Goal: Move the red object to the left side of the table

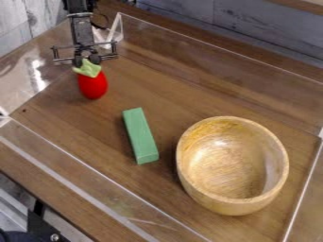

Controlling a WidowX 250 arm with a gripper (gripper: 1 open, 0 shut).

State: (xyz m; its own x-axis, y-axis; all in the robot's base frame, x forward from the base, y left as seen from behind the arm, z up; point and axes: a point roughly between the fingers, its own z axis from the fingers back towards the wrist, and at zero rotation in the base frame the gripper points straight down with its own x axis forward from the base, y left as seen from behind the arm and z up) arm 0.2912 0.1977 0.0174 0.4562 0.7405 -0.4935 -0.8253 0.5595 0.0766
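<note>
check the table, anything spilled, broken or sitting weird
Nothing stands out. The red object sits upright at the table's left end with the gripper shut on its leafy top; the green block lies flat, and the wooden bowl is upright and empty.

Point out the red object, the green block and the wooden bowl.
red object [93,85]: camera view, on its glossy red body.
green block [140,135]: camera view, middle of its top face.
wooden bowl [190,134]: camera view, on its left rim.

Upper left, a glossy red object [93,84] with light-green leaves; mid-frame a green block [140,134]; lower right a pale wooden bowl [232,165] — all on the brown wood-grain table [214,85].
</note>
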